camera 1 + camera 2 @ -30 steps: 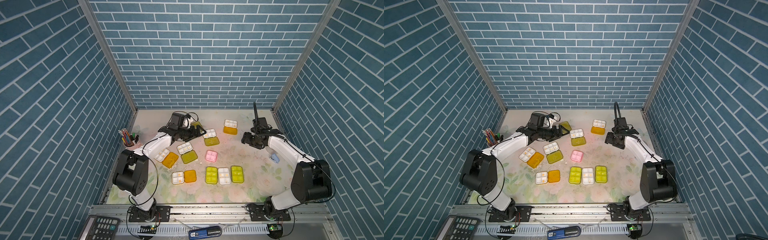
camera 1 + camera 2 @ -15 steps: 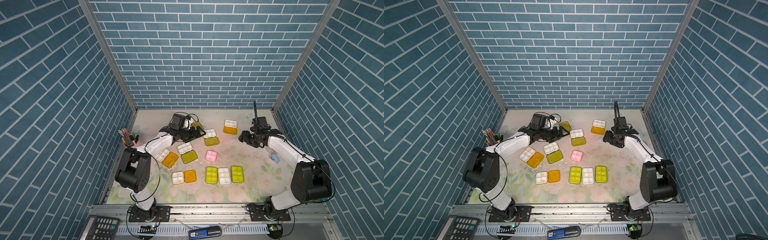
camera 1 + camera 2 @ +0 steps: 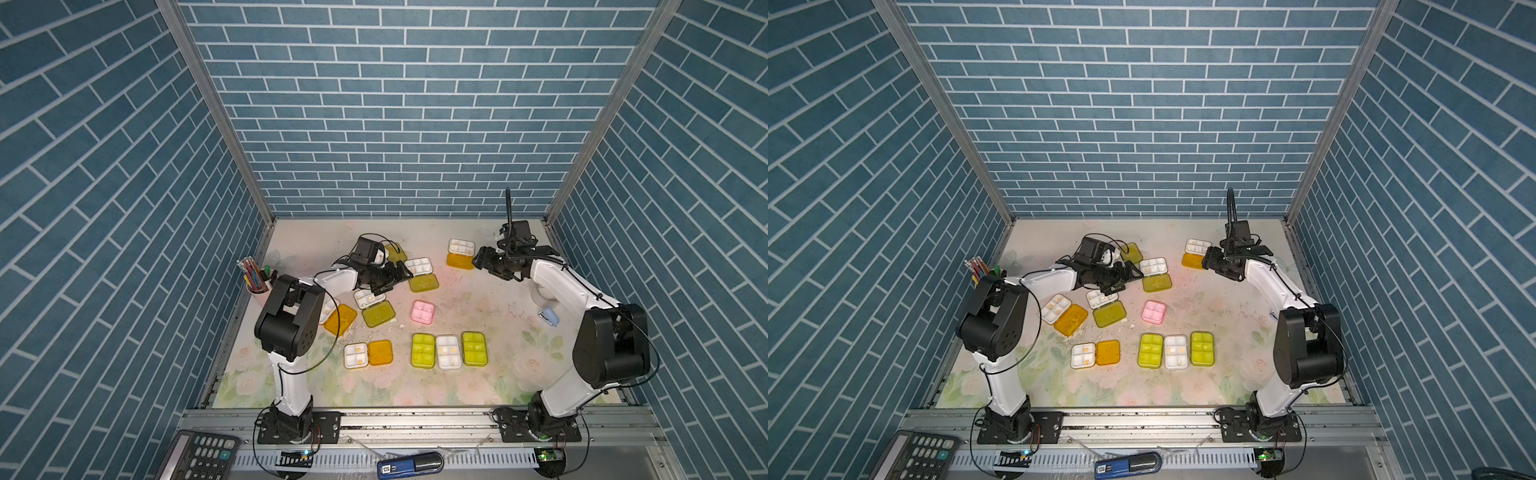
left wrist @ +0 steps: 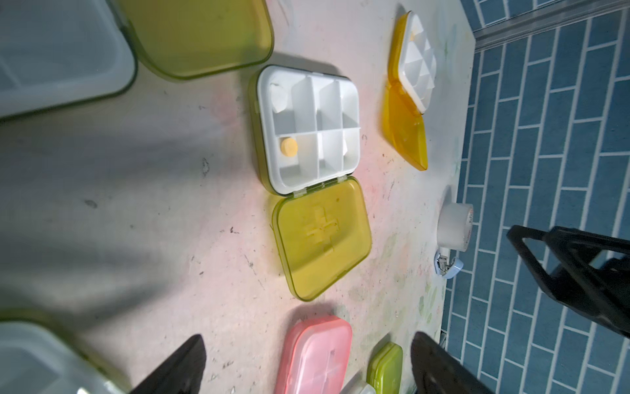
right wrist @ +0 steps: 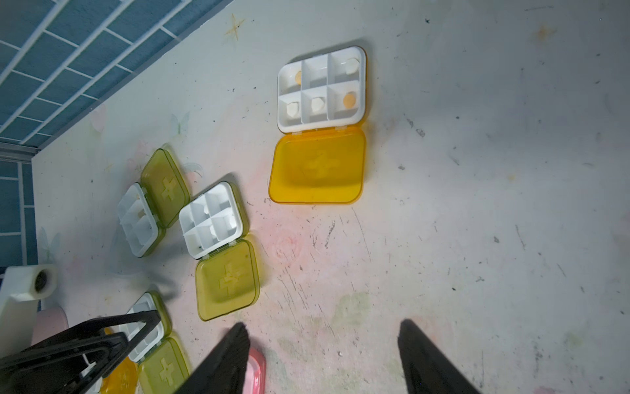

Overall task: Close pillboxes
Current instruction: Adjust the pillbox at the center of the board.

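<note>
Pillboxes lay scattered over the floral worktop [image 3: 490, 303]. Six had their lids thrown flat open, and four near the front looked shut: a pink one [image 3: 422, 311] and a row of three [image 3: 448, 352]. Both claws hovered low toward the back, holding nothing. The left claw [image 4: 306, 341] stood spread just beside an open yellow-green box [image 3: 422, 274]. The right claw [image 5: 324, 325] was likewise spread, near the open orange box [image 3: 460, 253].

The cases looked light and stiff, made of thin smooth plastic, so a sideways shove would probably send one skating across the worktop rather than close it. The orange lid [image 5: 317, 170] lay flat, joined to its white tray [image 5: 322, 88] by a slim hinge [image 5: 341, 128]. The best hold seemed to be the lid's free edge, opposite the hinge. A claw could lift there, fold the lid over, then press down until it snapped shut. Small loose pills [image 5: 349, 100] sat in the compartments, so the tray needed to stay level.
</note>
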